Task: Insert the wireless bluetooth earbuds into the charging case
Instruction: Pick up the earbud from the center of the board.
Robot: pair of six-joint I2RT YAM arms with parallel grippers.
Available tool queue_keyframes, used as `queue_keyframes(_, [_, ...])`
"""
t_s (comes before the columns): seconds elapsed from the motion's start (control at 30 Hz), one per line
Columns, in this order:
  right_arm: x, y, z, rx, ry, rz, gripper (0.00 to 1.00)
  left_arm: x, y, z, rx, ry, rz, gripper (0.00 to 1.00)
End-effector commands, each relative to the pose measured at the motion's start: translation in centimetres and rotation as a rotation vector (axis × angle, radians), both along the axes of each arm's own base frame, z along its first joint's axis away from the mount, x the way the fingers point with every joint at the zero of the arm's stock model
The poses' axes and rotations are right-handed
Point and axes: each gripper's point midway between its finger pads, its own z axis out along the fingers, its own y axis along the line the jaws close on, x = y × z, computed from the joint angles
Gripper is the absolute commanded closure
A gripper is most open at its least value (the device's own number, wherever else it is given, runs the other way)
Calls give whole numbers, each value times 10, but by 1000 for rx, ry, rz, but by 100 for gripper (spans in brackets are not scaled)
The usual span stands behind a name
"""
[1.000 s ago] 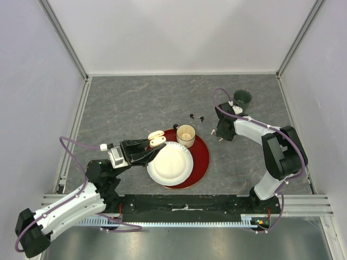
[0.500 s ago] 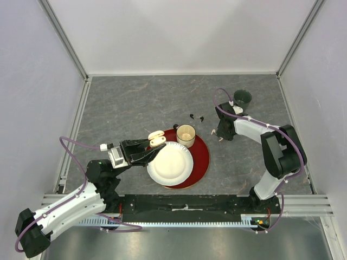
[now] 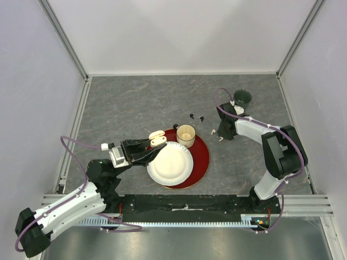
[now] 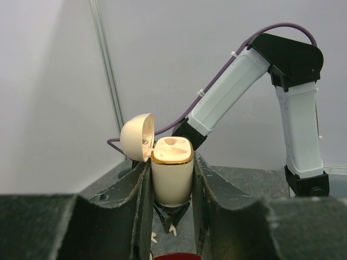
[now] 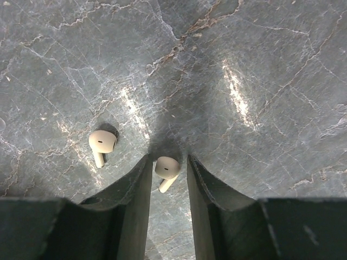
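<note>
My left gripper is shut on the cream charging case, held upright with its lid swung open; from above the case sits over the left rim of the red plate. My right gripper points down at the table, open, its jaws standing narrowly around one white earbud with small gaps on both sides. A second white earbud lies just left of the jaws. Two black earbuds lie on the table behind the cream mug.
A cream mug and a white paper plate rest on the red plate at the centre. A dark green cup stands at the back right, behind my right arm. Metal frame rails border the table.
My right gripper's jaws have narrowed around the white earbud on the table. The left arm and the case have stayed still.
</note>
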Motion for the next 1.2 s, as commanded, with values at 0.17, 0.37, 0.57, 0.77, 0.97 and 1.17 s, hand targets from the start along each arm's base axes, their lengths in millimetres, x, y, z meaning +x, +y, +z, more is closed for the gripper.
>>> queue_keyframes(0.17, [-17,-2,-17,7,54,31,62,-1,2,13,-26,-46,16,98])
queue_keyframes(0.37, [-20,0,-20,22,63,27,65,0,1,13,-23,-45,11,98])
queue_keyframes(0.57, [-21,3,-17,39,57,25,60,1,-1,11,-18,-38,11,98])
queue_keyframes(0.77, [-23,4,-19,47,65,29,60,1,-1,12,-21,-40,9,98])
queue_keyframes(0.97, [-24,4,-21,49,71,27,62,1,-2,11,-17,-39,7,98])
queue_keyframes(1.17, [-28,4,-23,54,79,30,64,1,-2,11,-16,-39,5,98])
